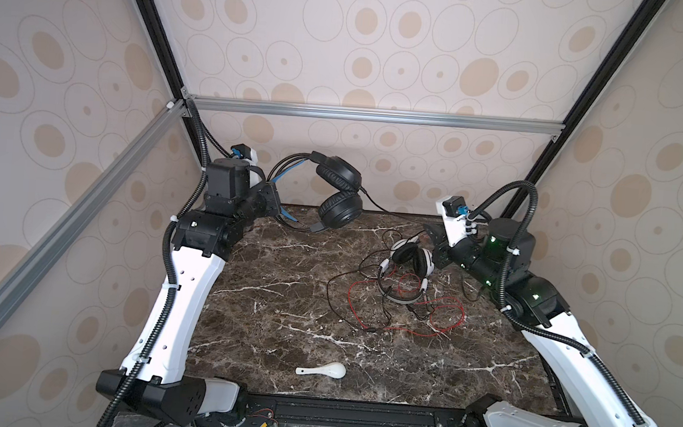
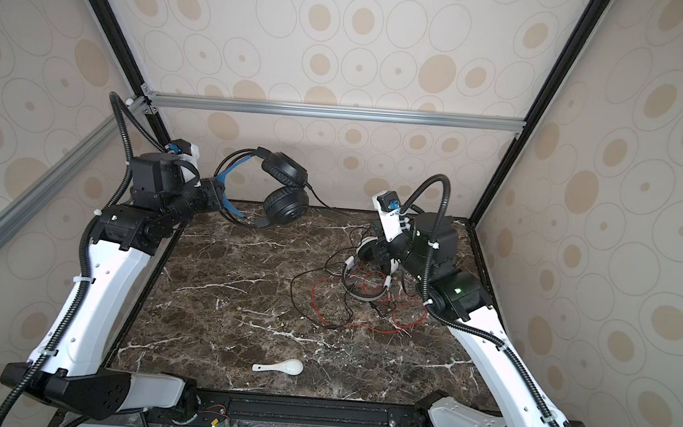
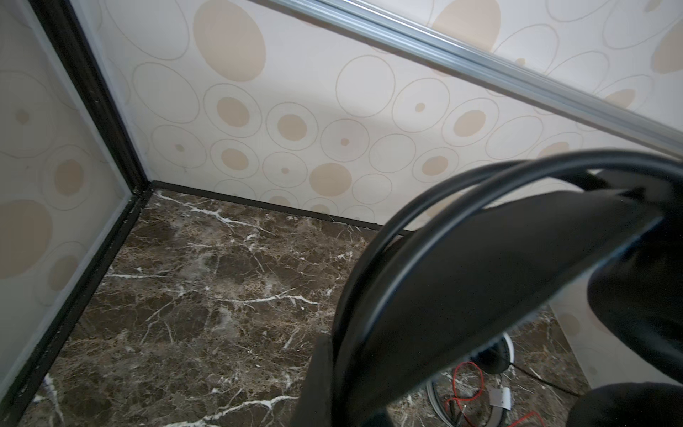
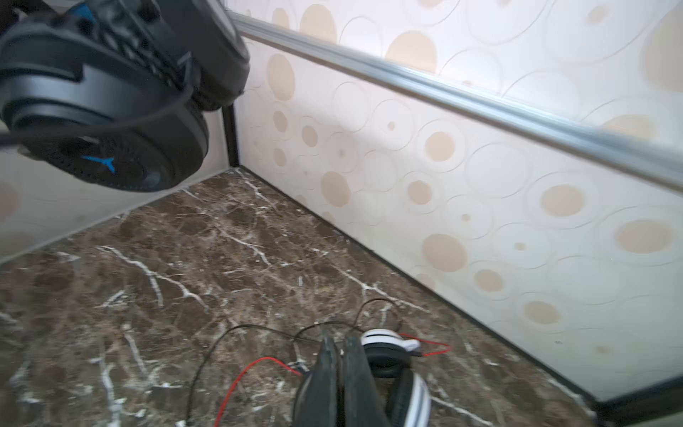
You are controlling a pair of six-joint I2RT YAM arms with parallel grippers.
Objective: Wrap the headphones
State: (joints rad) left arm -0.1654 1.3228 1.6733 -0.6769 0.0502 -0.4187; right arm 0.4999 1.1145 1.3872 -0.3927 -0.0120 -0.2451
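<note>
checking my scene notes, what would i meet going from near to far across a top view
white spoon → white headphones with the red cord → black headphones, held up at the back

This is looking like a robotics lab booth: aluminium rails (image 1: pixel 372 115) are framing wallpapered panels (image 1: pixel 387 39) around a marble counter (image 1: pixel 283 301), and a left arm (image 1: pixel 183 294) and right arm (image 1: pixel 582 367) are standing at six o'clock.

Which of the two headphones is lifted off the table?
The black headphones with the blue inner band hang in the air; the white headphones lie on the table.
</note>
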